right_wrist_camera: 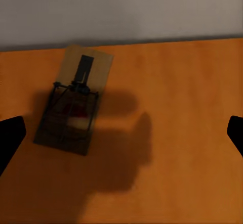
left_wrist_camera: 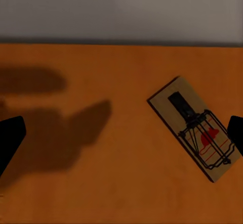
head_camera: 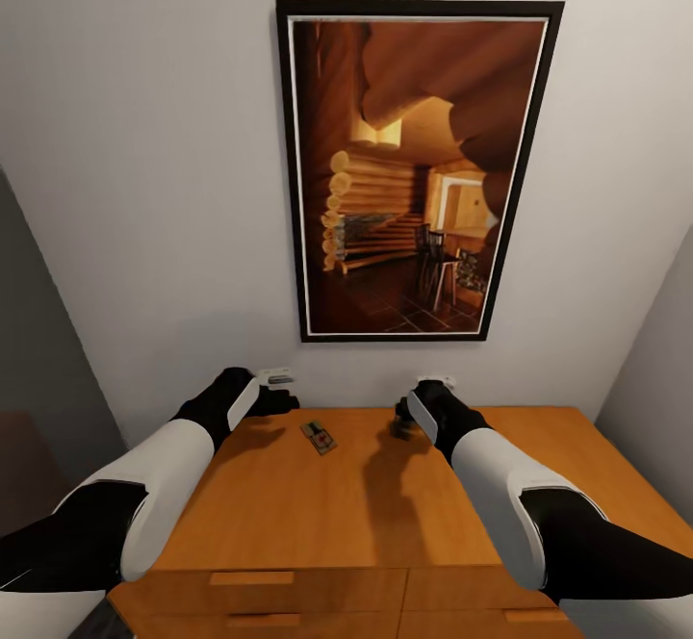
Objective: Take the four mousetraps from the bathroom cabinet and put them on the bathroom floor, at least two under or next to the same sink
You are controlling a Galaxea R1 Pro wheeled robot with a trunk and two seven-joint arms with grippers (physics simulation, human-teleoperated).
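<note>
Two mousetraps lie on the flat top of the orange-brown cabinet (head_camera: 385,514). One mousetrap (head_camera: 319,437) (left_wrist_camera: 195,128) rests near the back edge, just right of my left gripper (head_camera: 287,400) (left_wrist_camera: 121,138), which hovers open above the wood with the trap close to one fingertip (left_wrist_camera: 235,133). A second mousetrap (right_wrist_camera: 73,100) lies in shadow beneath my right gripper (head_camera: 402,424) (right_wrist_camera: 121,135), nearer one fingertip (right_wrist_camera: 10,138); this gripper is open too. Neither gripper holds anything. The bathroom floor and the sink are out of view.
A white wall rises straight behind the cabinet, with a large black-framed picture (head_camera: 414,172) of a log interior. Two small white parts of my grippers show just above the cabinet top. Drawer fronts with bar handles (head_camera: 250,578) face me. Grey walls close in on both sides.
</note>
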